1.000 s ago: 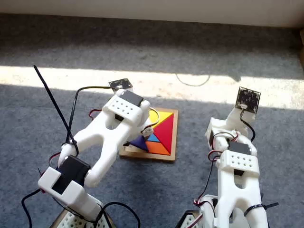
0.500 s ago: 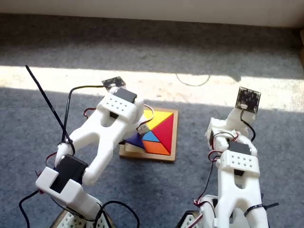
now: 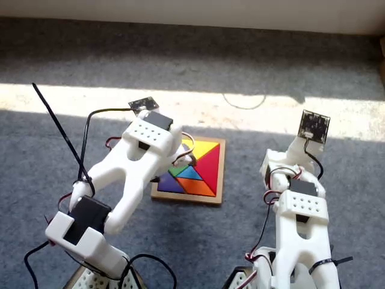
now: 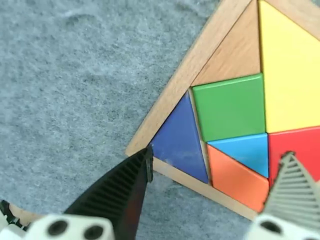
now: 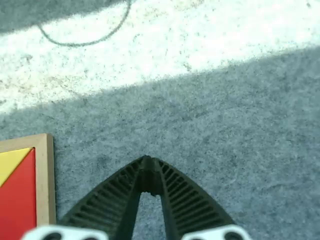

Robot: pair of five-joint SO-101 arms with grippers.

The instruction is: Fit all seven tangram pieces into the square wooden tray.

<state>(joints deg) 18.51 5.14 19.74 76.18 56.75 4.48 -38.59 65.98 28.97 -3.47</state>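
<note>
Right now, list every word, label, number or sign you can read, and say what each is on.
No text can be read anywhere.
On the tangram pieces: plain colours, no marks.
On the wooden tray: bare wood, no marks.
On the circuit board atop an arm: any print is too small to read.

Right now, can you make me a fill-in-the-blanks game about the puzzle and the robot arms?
1. The square piece in the tray is ____.
2. The big triangle beside that square is ____.
3. The left end effector, over the tray's corner, is ____ and holds nothing.
4. The right end effector, over the carpet, is ____.

Missing words: green; yellow; open; shut.
</note>
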